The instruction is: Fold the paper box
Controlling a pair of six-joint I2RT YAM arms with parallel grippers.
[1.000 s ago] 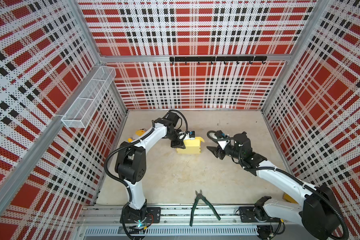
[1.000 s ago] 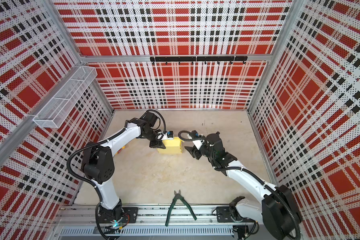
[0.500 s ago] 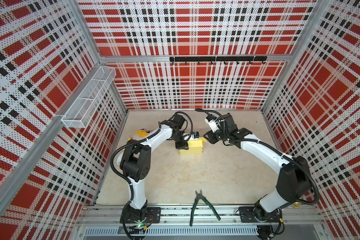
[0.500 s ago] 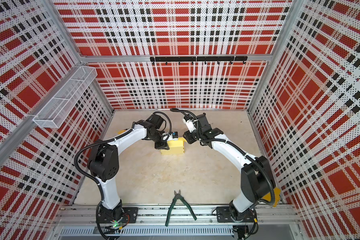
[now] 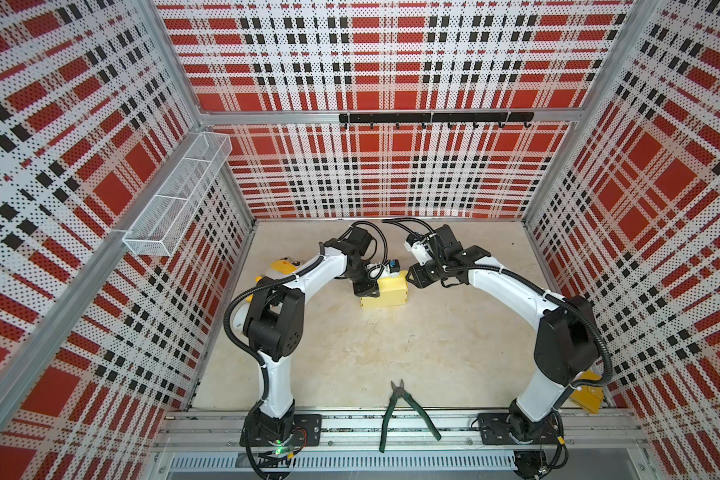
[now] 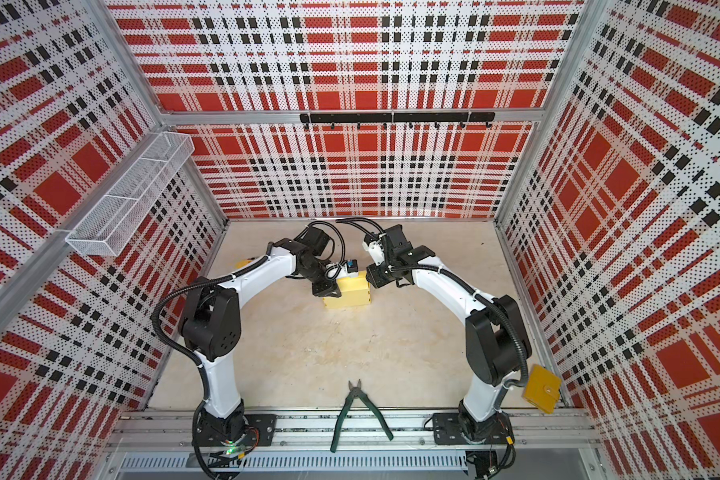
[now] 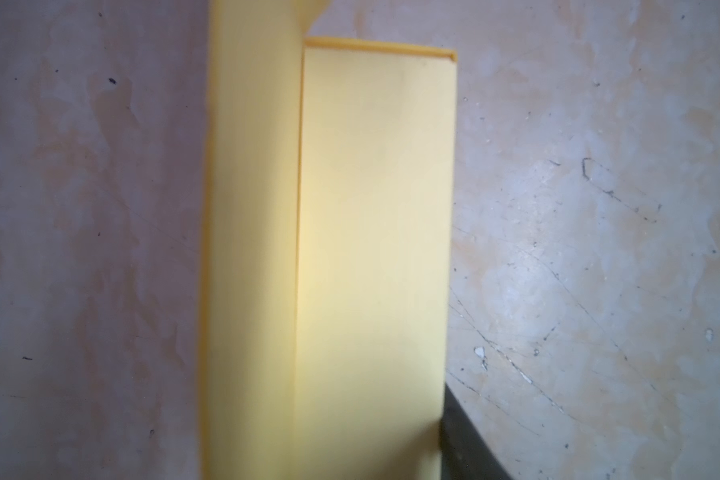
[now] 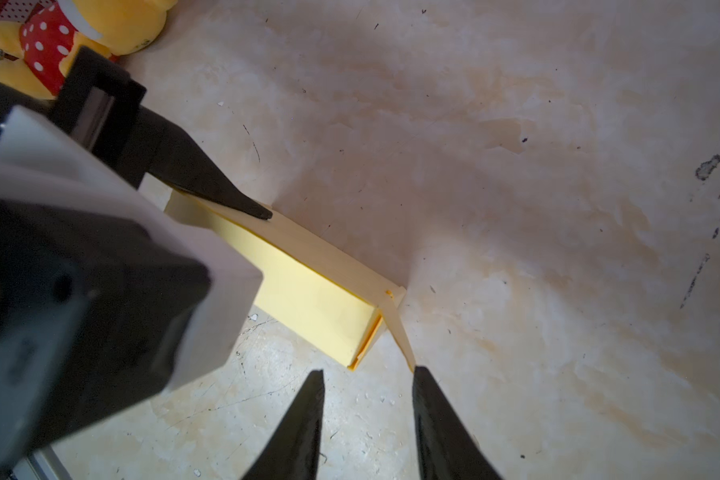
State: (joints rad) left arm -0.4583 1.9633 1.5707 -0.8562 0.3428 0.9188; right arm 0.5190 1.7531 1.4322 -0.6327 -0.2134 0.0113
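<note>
The paper box (image 5: pixel 387 294) (image 6: pixel 351 293) is a pale yellow cardboard block lying on the floor mid-back, in both top views. My left gripper (image 5: pixel 368 287) is at its left end, shut on it. One of its dark fingers (image 8: pixel 221 193) lies along the far wall, the other finger (image 7: pixel 464 440) against the near edge. The box (image 7: pixel 371 249) runs down the middle of the left wrist view. My right gripper (image 8: pixel 366 372) (image 5: pixel 412 277) stands open at the box's right end. One fingertip touches the tip of a loose end flap (image 8: pixel 398 332). Nothing is between its fingers.
Green-handled pliers (image 5: pixel 404 409) lie at the front rail. A mustard pouch (image 6: pixel 541 388) sits at the front right corner behind the right arm. A yellow plush toy (image 8: pixel 59 37) (image 5: pixel 281 266) lies left of the box. A wire basket (image 5: pixel 175 199) hangs on the left wall.
My right arm has moved a little closer to the box's right end, and its jaws have narrowed. The left gripper has kept its hold on the box.
</note>
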